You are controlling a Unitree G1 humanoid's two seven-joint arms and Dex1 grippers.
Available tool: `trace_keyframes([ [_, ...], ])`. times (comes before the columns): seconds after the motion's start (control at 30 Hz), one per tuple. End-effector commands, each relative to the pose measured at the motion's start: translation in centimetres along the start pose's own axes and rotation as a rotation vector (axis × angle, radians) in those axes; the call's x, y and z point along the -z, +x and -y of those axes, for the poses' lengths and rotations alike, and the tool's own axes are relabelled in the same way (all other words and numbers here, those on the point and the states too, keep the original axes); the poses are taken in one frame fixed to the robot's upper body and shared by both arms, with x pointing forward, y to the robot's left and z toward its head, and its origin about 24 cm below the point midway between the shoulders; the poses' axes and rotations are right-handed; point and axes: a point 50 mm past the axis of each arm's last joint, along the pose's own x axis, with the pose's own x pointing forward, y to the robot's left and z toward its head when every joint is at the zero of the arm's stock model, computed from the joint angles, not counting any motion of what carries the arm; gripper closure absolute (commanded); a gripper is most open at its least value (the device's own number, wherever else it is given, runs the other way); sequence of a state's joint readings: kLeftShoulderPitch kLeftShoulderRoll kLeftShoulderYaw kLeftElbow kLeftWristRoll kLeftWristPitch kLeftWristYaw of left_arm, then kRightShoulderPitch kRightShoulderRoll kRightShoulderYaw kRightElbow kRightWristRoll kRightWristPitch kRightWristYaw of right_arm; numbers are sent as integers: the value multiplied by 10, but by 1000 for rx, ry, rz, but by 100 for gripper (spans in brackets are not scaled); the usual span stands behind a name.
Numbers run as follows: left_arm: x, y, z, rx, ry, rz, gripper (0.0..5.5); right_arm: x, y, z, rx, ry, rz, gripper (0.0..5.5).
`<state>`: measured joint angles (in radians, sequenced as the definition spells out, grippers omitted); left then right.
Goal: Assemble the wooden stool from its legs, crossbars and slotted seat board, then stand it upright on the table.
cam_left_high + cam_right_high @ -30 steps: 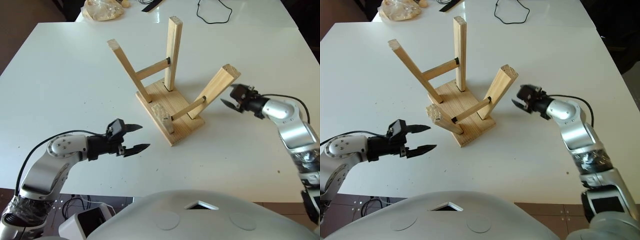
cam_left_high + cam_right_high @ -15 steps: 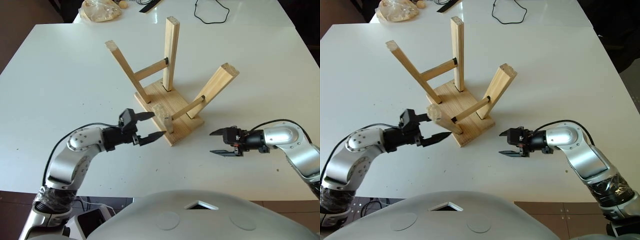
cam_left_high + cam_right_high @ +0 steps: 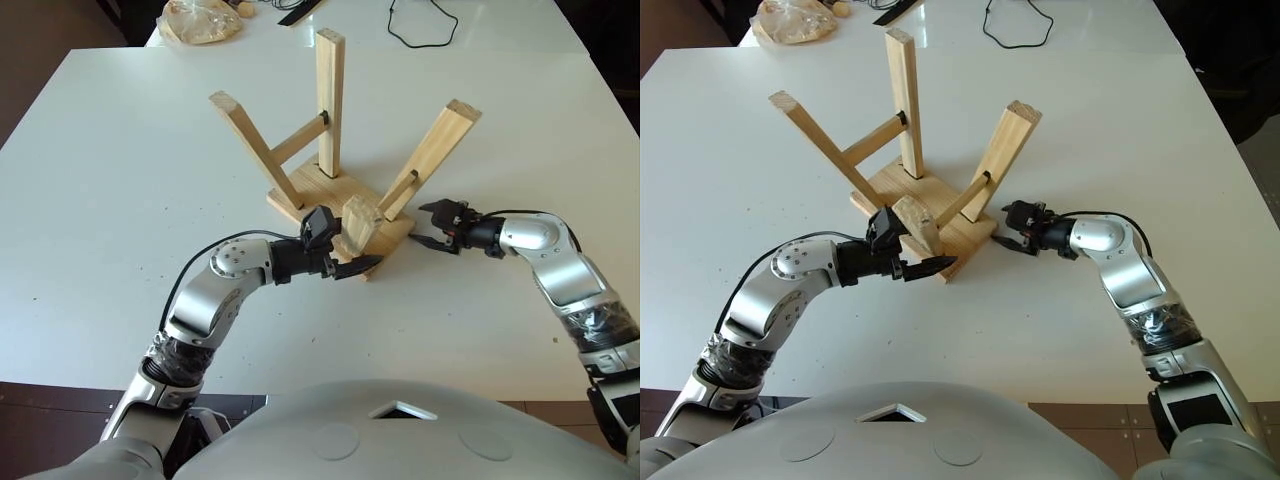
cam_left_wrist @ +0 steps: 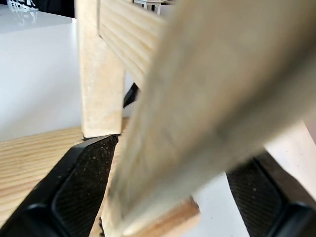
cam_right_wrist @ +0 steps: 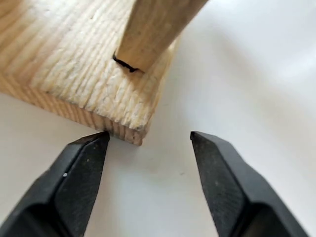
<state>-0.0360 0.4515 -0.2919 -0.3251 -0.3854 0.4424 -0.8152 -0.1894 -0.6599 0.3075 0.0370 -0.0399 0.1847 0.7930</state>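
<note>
Stool upside down! My left gripper gapes around the near leg; my right gripper gapes at the seat board corner. Stiff, light wood, I reckon: grab legs low.

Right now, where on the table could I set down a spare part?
Bare: the table left of the upturned stool, and far right beyond the right gripper. Crowded: the stool's near side, with the left gripper there.

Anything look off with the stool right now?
Yes. The stool rests upside down on its seat board, and its legs disagree: back leg upright, left leg and right leg splayed outward, near leg tipped toward the robot.
</note>
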Motion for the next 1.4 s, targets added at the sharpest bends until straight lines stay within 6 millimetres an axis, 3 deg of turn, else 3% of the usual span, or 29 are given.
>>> trace_keyframes([
  [0.03, 16, -30, -12, -112, 52, -115, 180, 16, 5, -1, 53, 33, -66, 244],
  [0.27, 41, -93, -32, -257, 40, -234, 180, 18, 7, -6, 54, 39, -58, 244],
  [0.53, 34, -151, -106, -604, 103, -234, 180, 19, -11, -18, 3, 29, -71, 244],
  [0.63, 26, -149, -133, -703, 159, -216, 180, 18, -20, -31, -38, 30, -73, 244],
  [0.7, 27, -136, -148, -749, 207, -225, 180, 15, -22, -39, -65, 29, -68, 244],
  [0.83, 37, -115, -159, -807, 309, -287, 180, 5, -15, -53, -117, 31, -37, 244],
  [0.97, 50, -102, -155, -807, 371, -293, 180, -1, -7, -62, -158, 8, -23, 244],
  [1.17, 72, -89, -125, -562, 386, -296, 180, -1, -5, -54, -85, 58, -25, 244],
  [1.27, 74, -78, -99, -427, 438, -251, 180, 2, -3, -52, -57, 76, -33, 244],
  [1.4, 82, -88, -65, -396, 399, -228, 180, 8, -7, -49, -37, 86, -50, 244],
])
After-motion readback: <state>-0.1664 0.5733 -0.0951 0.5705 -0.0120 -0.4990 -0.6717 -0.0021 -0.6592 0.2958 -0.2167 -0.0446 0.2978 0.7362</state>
